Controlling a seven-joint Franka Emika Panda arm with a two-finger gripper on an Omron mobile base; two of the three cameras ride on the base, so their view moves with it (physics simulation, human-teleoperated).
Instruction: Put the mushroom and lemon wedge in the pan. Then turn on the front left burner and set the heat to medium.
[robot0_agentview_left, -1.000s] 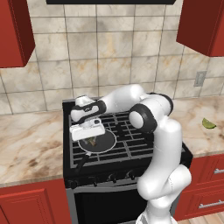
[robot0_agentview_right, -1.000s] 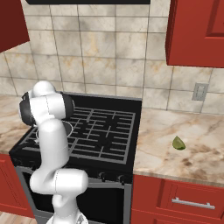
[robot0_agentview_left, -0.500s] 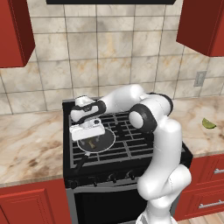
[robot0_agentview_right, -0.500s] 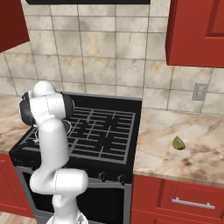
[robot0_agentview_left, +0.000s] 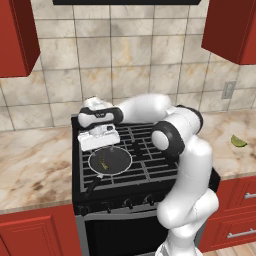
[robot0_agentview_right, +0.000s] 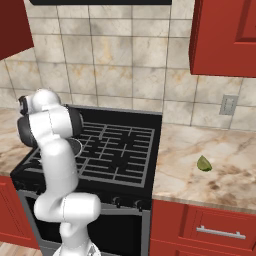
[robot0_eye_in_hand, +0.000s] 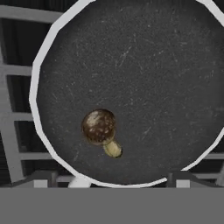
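Mushroom (robot0_eye_in_hand: 100, 127) lies loose inside the pan (robot0_agentview_left: 110, 161), so my jaws are released above the pan. Lemon wedge (robot0_agentview_right: 203, 163) sits on the tabletop, well right of pan.

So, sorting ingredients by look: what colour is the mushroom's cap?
Speckled dark brown, clearest in the hand view: mushroom.

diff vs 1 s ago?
The gripper, poised over the pan, has opened and let go of the mushroom, which now lies in the pan. The arm moved up. The lemon wedge stays on the counter right of the stove.
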